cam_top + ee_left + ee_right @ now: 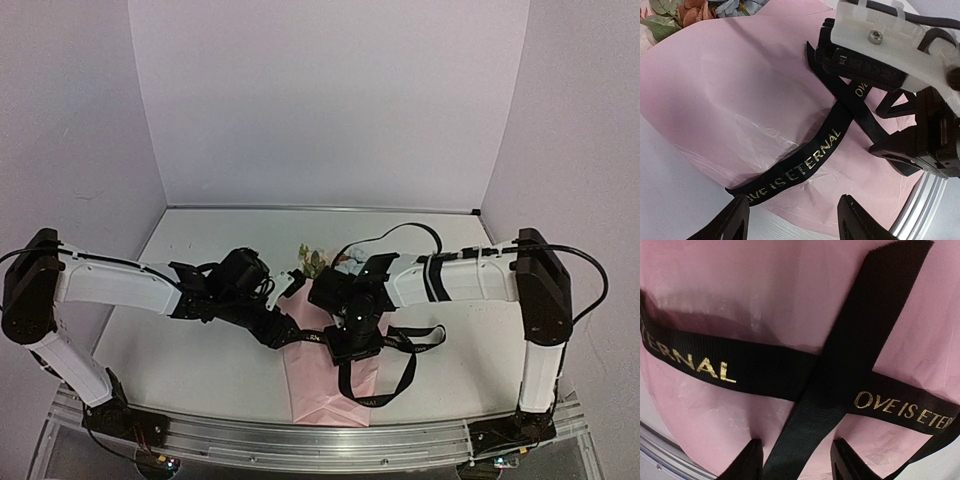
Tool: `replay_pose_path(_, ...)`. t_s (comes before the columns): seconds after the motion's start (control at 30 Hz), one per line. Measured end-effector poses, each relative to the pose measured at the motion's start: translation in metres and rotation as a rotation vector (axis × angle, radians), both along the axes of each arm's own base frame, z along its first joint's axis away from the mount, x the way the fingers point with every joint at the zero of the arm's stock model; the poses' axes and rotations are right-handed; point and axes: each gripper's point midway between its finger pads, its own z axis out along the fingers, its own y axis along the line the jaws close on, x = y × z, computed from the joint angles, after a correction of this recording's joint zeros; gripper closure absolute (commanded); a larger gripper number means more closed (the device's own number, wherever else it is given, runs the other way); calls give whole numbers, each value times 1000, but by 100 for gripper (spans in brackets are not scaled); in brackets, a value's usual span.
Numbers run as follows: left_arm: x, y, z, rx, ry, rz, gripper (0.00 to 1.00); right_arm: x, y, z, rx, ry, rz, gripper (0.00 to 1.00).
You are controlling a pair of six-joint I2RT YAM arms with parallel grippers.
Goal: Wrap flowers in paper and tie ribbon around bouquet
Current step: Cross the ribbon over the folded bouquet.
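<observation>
Centrally ribbon (pixel 765 372) crosses paper (pixel 740 90) near table (pixel 200 360) front edge; left end effector (pixel 792 201) open, right end effector (pixel 797 444) open astride ribbon.

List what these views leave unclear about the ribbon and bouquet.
- Right wrist view: the bottom edge cuts off the jaws, so a grip on the black satin gold-lettered ribbon is uncertain.
- Top view: the right arm covers where the ribbon crosses the pink paper cone.
- Left wrist view: the corner crops the rust and blue flower heads.
</observation>
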Motion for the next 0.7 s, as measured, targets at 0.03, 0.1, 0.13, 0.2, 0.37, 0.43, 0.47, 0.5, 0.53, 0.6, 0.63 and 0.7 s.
replay_pose_path(0.03, 0, 0, 0, -1, 0, 0, 37, 1, 0, -1, -4, -5, -10, 67)
replay_pose_path(0.1, 0, 0, 0, -1, 0, 0, 37, 1, -1, -3, -11, -10, -22, 74)
replay_pose_path(0.13, 0, 0, 0, -1, 0, 0, 37, 1, -1, -3, -14, -11, -24, 80)
replay_pose_path(0.2, 0, 0, 0, -1, 0, 0, 37, 1, -2, -4, -18, -13, -32, 91)
replay_pose_path(0.37, 0, 0, 0, 0, -1, -1, 37, 2, -3, -8, -27, -15, -37, 100)
replay_pose_path(0.43, 0, 0, 0, 0, -2, -1, 38, 2, -3, -8, -29, -16, -37, 100)
replay_pose_path(0.47, 0, 0, 0, 0, -2, -3, 38, 2, -3, -8, -29, -16, -36, 100)
replay_pose_path(0.5, 0, 0, 0, 1, -4, -6, 38, 2, -3, -8, -29, -17, -33, 100)
replay_pose_path(0.53, 0, 0, 0, 3, -7, -10, 38, 2, -4, -8, -29, -18, -31, 100)
replay_pose_path(0.6, 0, 0, -1, 8, -14, -23, 38, 3, -7, -8, -28, -18, -32, 96)
replay_pose_path(0.63, 0, 0, -2, 11, -16, -27, 38, 2, -10, -7, -29, -17, -35, 90)
replay_pose_path(0.7, 0, 0, -4, 22, -20, -34, 38, 2, -15, -2, -25, -18, -42, 75)
